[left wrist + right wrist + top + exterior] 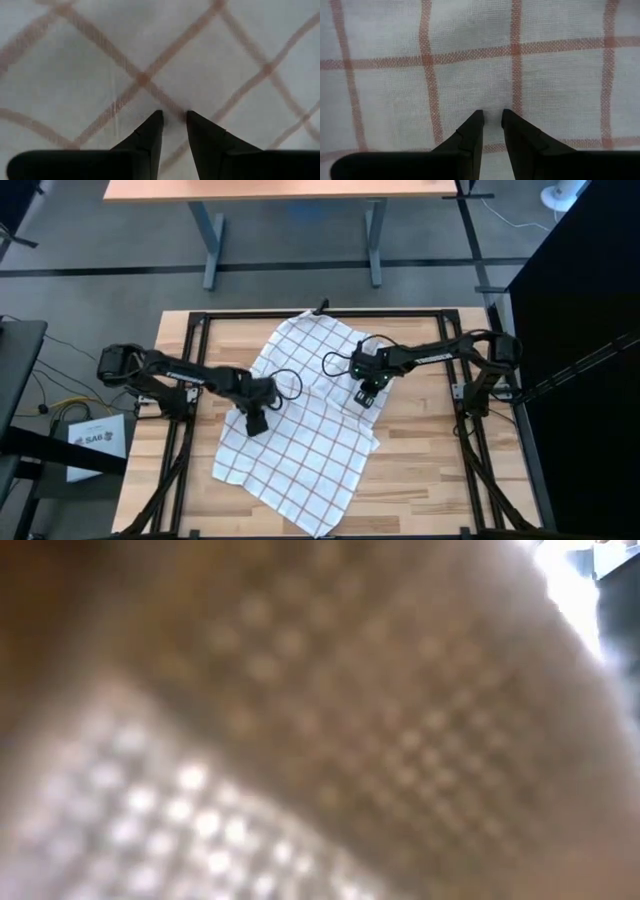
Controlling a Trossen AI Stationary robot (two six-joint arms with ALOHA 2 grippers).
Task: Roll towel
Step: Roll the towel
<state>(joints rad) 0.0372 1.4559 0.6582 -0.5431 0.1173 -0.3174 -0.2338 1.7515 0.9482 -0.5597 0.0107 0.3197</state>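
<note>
Tools first: we found the left tool [256,423] down over the towel [320,450] near its left edge, about midway along, and the right tool [368,395] down over the upper right part of the cloth. In both wrist views the fingers stood narrow, tips close with a thin slit between, hard against the weave. We could not tell whether either pair had cloth pinched in that slit or merely pressed on it.

Towel lay spread on the worktop [430,470], mostly flat, set askew like a diamond. Its long axis ran from the far corner, at the worktop's back rail, down to the near corner, which reached the front edge or just past it. A loose fold showed along the right side, below the right tool. The low view was filled by blurred weave; we took it that cloth sat right against that camera.

Our judgement of the step: no roll was begun, so this looked like the gathering or straightening before the first turn.

To do it well, we thought:
- take a real pinch of one layer, not a push on it
- move both tools together, keeping the edge between them taut
- flatten the right-side fold before rolling
- start the roll at one short end and carry it along the long axis, turns tight and even
</note>
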